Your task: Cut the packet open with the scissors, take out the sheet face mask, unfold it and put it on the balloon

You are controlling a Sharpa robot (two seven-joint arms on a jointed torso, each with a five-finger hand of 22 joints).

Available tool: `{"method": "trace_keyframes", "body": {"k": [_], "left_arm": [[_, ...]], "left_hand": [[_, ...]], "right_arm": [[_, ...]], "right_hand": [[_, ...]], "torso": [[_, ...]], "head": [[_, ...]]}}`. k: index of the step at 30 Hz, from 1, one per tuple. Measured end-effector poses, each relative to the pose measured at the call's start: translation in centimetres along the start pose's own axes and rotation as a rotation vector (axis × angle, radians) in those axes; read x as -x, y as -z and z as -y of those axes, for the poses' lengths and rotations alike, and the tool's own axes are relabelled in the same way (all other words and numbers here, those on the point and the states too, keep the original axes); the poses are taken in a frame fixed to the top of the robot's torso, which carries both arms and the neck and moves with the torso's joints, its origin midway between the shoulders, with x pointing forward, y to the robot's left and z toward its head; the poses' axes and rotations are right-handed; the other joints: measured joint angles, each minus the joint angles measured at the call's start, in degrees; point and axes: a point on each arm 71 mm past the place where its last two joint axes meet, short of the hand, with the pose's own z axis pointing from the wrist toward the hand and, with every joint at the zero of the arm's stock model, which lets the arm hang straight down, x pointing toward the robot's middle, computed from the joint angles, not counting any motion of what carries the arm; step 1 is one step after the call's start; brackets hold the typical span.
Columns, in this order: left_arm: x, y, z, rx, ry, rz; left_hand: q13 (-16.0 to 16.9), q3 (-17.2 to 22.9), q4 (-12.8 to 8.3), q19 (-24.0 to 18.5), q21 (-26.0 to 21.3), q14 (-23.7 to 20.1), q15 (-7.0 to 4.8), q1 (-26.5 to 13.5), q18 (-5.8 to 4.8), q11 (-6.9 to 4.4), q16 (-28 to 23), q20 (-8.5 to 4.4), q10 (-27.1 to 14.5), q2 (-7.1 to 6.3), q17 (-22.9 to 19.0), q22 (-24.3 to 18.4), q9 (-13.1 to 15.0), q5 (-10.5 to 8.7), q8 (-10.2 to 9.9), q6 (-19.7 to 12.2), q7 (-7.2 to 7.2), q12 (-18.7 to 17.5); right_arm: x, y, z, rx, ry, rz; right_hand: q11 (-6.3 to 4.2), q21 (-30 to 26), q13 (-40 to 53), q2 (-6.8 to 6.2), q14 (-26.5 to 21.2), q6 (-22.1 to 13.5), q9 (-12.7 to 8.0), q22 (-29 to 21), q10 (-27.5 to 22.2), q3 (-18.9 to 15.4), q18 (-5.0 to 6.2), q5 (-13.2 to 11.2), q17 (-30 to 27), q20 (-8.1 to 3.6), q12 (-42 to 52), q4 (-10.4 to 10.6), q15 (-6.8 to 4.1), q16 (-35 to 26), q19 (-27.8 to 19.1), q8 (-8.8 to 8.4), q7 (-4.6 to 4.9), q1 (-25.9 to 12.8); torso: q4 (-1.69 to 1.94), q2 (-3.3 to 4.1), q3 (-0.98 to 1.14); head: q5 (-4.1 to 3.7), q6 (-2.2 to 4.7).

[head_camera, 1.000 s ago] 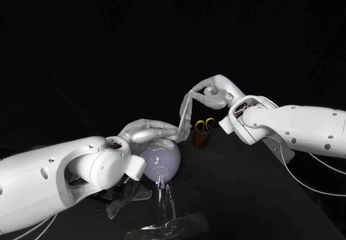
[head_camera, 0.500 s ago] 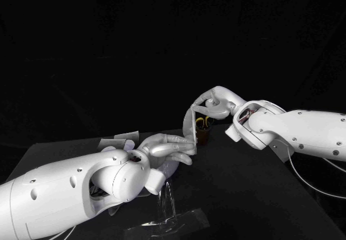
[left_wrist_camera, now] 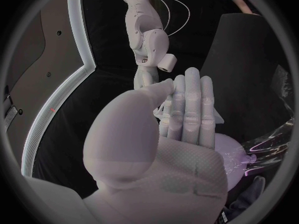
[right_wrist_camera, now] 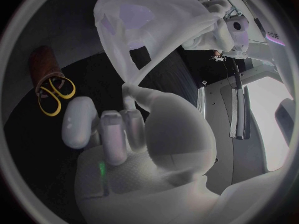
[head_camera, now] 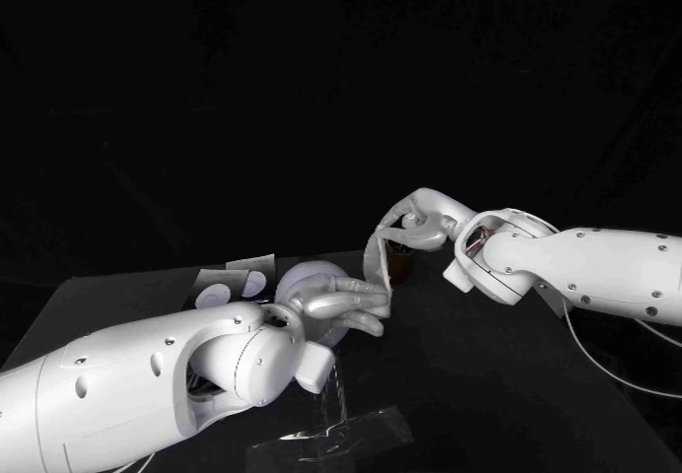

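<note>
Mask: pale translucent sheet (w/ cutout)

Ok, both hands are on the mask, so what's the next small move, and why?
Probably move both hands left to put the mask on the balloon: it hangs as a broad, open sheet between them, close above the balloon.

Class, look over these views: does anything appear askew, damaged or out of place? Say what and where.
Nothing looks askew: the sheet mask hangs spread open between the right robot hand and the left robot hand, not yet on the balloon. No tear or spill shows.
</note>
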Motion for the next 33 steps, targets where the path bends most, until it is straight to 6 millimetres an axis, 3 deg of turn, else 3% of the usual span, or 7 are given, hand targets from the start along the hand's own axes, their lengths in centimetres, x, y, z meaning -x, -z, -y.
{"method": "trace_keyframes", "body": {"k": [11,20,29,33], "left_arm": [[2.3,0.8,-1.0,0.053,-0.026,0.097],[4.6,2.1,-1.7,0.083,-0.034,0.167],[6.2,4.0,-2.5,0.087,-0.012,0.189],[6.3,4.5,-2.6,0.081,-0.005,0.179]], "left_hand": [[0.1,0.0,0.0,0.2,0.0,0.1,0.11,0.2,-0.02,0.0,0.0,-0.2,0.0,0.16,0.1,-0.1,0.0,0.14,0.0,0.1,0.08,0.0],[0.1,0.0,0.0,0.2,0.0,0.4,0.0,0.2,-0.04,0.0,0.0,-0.21,0.0,0.21,0.2,-0.1,0.1,0.14,-0.1,0.1,0.07,-0.1],[0.1,0.0,0.0,0.2,0.0,0.4,0.01,0.2,-0.25,0.0,0.0,-0.21,0.0,0.21,0.3,-0.1,0.1,0.14,-0.1,0.3,-0.14,0.1],[0.1,0.0,0.0,0.4,0.0,0.5,0.08,0.2,0.29,0.0,0.0,-0.41,0.0,0.21,0.3,-0.1,0.1,0.1,0.0,0.3,-0.14,0.1]], "right_arm": [[-1.7,-1.3,0.1,-0.039,-0.004,-0.005],[-3.6,-2.6,-0.7,-0.042,-0.029,-0.015],[-5.9,-3.5,-3.0,-0.005,-0.068,-0.052],[-6.5,-3.8,-4.1,0.019,-0.08,-0.063]], "right_hand": [[0.0,0.0,0.0,-0.21,0.0,0.0,0.0,0.0,0.0,0.0,0.0,0.2,0.0,0.0,0.1,0.0,0.01,0.2,0.0,0.0,0.03,-0.2],[-0.2,0.0,0.0,-0.18,0.0,0.2,0.0,-0.2,-0.2,0.0,-0.01,0.2,0.0,0.0,0.1,0.0,0.02,0.2,0.0,-0.03,0.06,-0.2],[-0.21,-0.1,0.0,-0.04,0.0,0.2,0.0,-0.4,-0.2,0.2,-0.01,0.1,0.0,0.0,0.1,-0.2,-0.01,0.0,0.0,-0.16,0.03,0.0],[-0.37,-0.1,0.0,0.03,0.1,0.2,0.0,-0.5,0.0,0.2,-0.01,0.1,0.0,0.0,0.1,-0.2,-0.1,0.1,0.0,-0.08,0.03,0.0]], "torso": [[0.15,0.09,-0.16],[0.02,0.09,-0.12],[-0.04,0.12,-0.1],[-0.03,0.06,-0.14]], "head": [[0.11,-0.94],[0.63,-1.38],[0.94,-1.92],[0.97,-2.09]]}}
